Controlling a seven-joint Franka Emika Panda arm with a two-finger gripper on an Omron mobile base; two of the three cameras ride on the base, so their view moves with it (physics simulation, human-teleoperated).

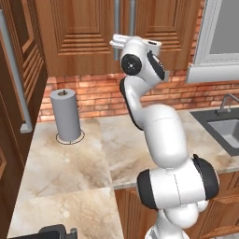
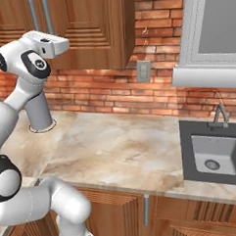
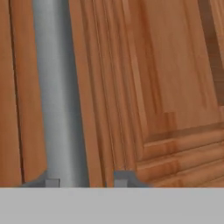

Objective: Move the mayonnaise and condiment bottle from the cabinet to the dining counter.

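Straddling a grey bar handle [image 3: 57, 87] of the cabinet [image 3: 175, 78] with the gripper [image 3: 86, 180], seen close up from the hand. Left-hand fingertip [image 3: 50, 181] in that view set against the edge of the bar, the other one standing a little off it with a strip of wood showing between. Cannot tell from this whether truly clamped on the bar or just closed loosely around it.

Hanging on the wall above the worktop [image 1: 70, 163], reddish-brown, panelled, both doors shut flat, with two long bars running side by side down the middle seam. Reaching up and forward to that seam with the white arm, wrist level with the lower part of the doors in both base views.

Below the cabinet: red brick wall [image 2: 114, 95] with a pale socket plate [image 2: 143, 71] just beside the cabinet's right edge. Standing upright at the back of the pale marble worktop, a grey roll on a round base [image 1: 65, 114], left of the arm and well apart from it. Further right, a dark sink [image 2: 212, 156] sunk into the same worktop, with a grey tap [image 2: 219, 115] behind it and a pale-framed window [image 2: 218, 21] above. At the far left of the left base view, a tall wooden unit [image 1: 28, 56] with its own long bar.
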